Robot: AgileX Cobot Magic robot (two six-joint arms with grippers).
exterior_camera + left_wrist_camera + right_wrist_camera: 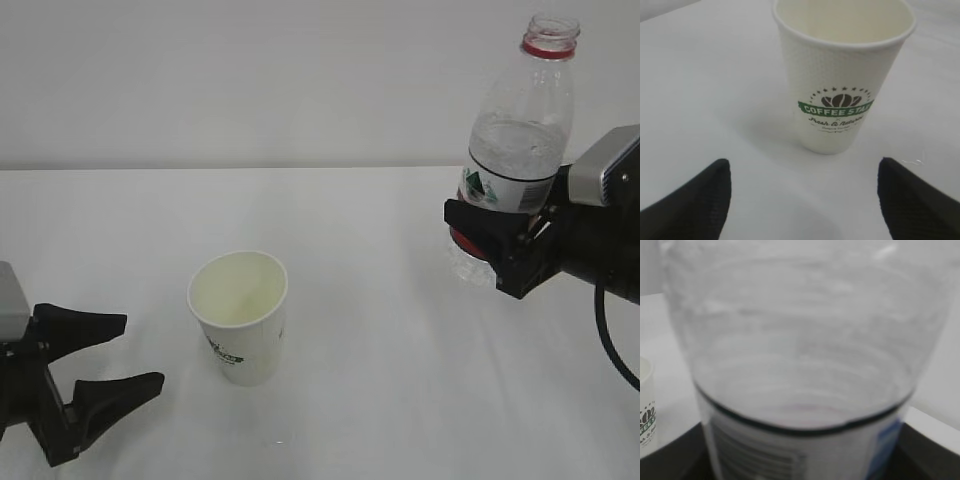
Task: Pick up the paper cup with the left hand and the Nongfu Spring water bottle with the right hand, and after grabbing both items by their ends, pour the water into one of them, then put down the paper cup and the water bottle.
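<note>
So the paper cup [239,315] is standing upright on the desk [380,400], a bit left of centre, with only its pale inner wall showing inside. The left end effector [125,353] sits at about 8 o'clock from it, jaws spread wide, touching nothing. My guess is the cup is parked there because its part is still to come.

The right end effector [488,232] is clamped around the lower body of the Nongfu Spring water bottle [515,145], up at 2 o'clock from the cup. The bottle is upright, cap off, and looks lifted clear of the desk. It makes sense to hold it low so the neck stays free for pouring.

Count: one cup, one bottle, two end effectors. Grasping the cup looks like the next thing.
</note>
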